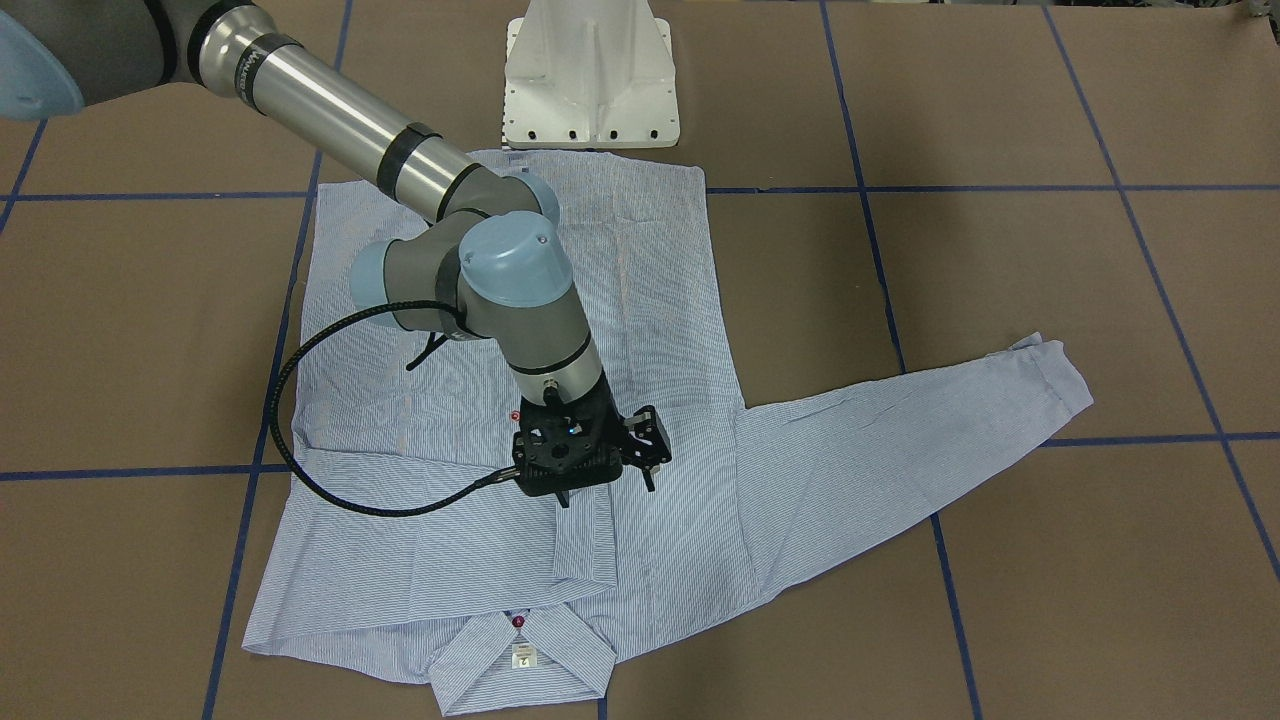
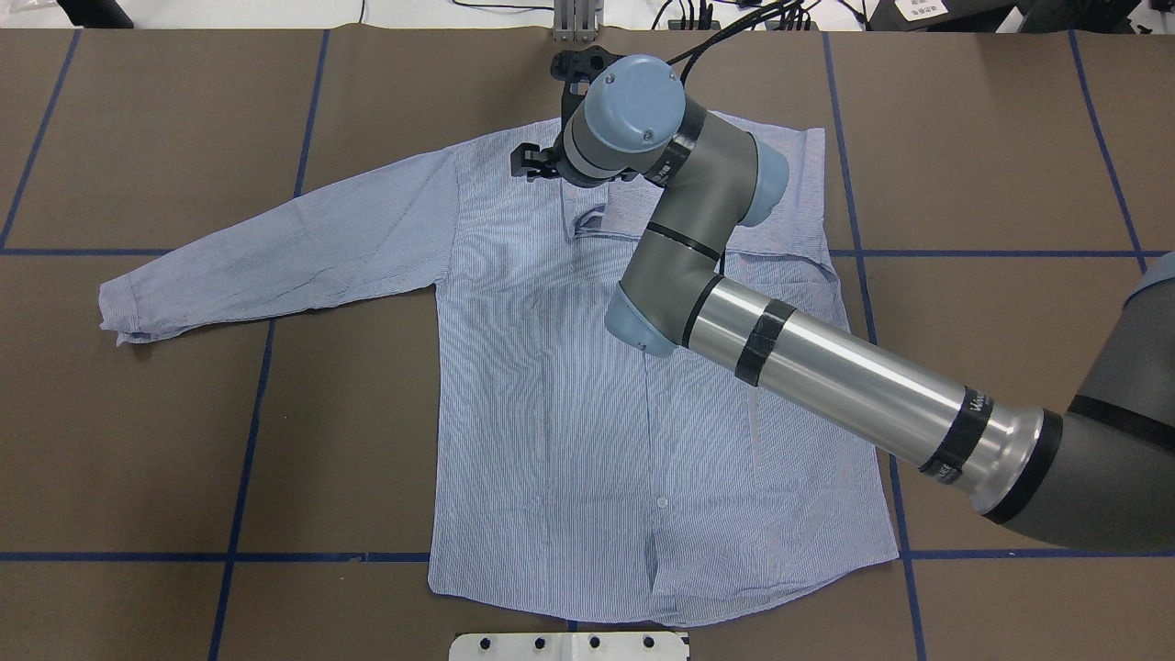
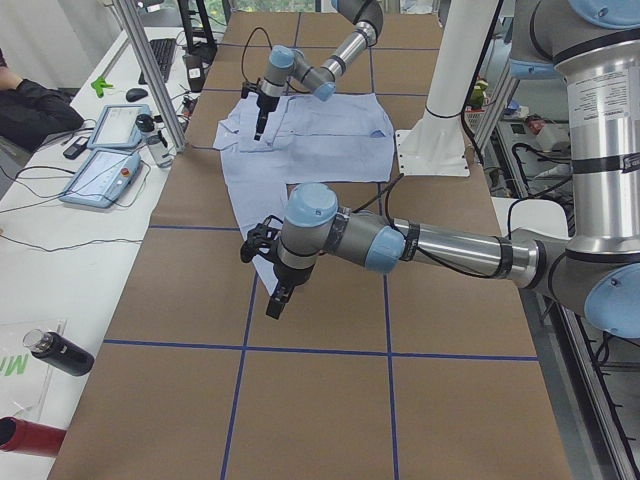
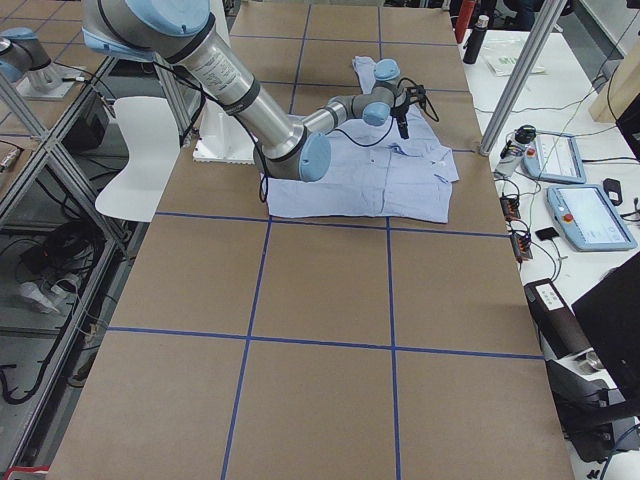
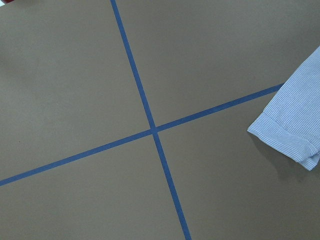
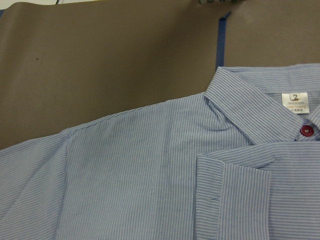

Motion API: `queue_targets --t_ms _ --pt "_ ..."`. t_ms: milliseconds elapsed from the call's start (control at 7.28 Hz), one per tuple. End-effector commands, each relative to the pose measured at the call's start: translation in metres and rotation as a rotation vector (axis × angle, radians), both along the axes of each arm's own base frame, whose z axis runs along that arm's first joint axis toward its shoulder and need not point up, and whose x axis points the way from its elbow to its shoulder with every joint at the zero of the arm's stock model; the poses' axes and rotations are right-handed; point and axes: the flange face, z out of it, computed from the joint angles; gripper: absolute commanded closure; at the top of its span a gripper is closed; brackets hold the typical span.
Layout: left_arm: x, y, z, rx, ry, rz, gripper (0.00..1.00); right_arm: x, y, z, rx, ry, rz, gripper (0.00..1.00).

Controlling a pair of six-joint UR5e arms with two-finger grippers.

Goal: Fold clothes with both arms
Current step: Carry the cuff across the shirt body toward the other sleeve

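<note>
The striped shirt (image 2: 551,413) lies flat, buttoned side up, its collar (image 1: 520,660) at the table's far side. One sleeve (image 2: 275,252) stretches out toward my left. The other is folded across the chest, its cuff (image 6: 235,200) beside the neck label (image 6: 293,102). My right gripper (image 1: 590,470) hangs just above that cuff, near the collar; it is open. My left gripper (image 3: 272,300) shows only in the exterior left view, above bare table just past the outstretched sleeve's cuff (image 5: 292,130); it is open.
The white pedestal base (image 1: 590,80) stands at the shirt's hem on the robot's side. Blue tape lines (image 5: 150,127) cross the brown table. A side bench with tablets (image 3: 100,170) and a dark bottle (image 3: 60,355) runs along the far edge.
</note>
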Motion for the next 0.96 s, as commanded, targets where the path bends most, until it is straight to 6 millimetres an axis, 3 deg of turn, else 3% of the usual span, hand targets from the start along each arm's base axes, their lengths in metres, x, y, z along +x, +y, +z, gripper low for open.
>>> queue_targets --t_ms 0,137,412,550,687,824 --pt "0.0 0.0 0.002 -0.002 -0.001 0.002 0.0 0.004 0.005 0.03 -0.156 -0.125 0.106 0.01" --pt "0.0 0.0 0.001 -0.002 0.0 0.001 0.0 0.002 0.009 0.052 -0.177 -0.118 0.169 0.02" --pt "0.0 0.0 0.0 0.0 0.0 0.001 0.0 -0.03 0.038 0.055 -0.272 -0.166 0.303 0.04" --pt "0.0 0.0 0.002 -0.003 0.0 0.001 0.0 -0.035 0.043 0.054 -0.283 -0.174 0.329 0.06" --pt "0.0 0.0 0.001 -0.002 0.0 0.001 0.0 -0.036 0.043 0.051 -0.279 -0.177 0.336 0.17" --pt "0.0 0.0 0.002 -0.002 -0.001 0.0 0.0 -0.036 0.043 0.051 -0.279 -0.176 0.338 0.36"
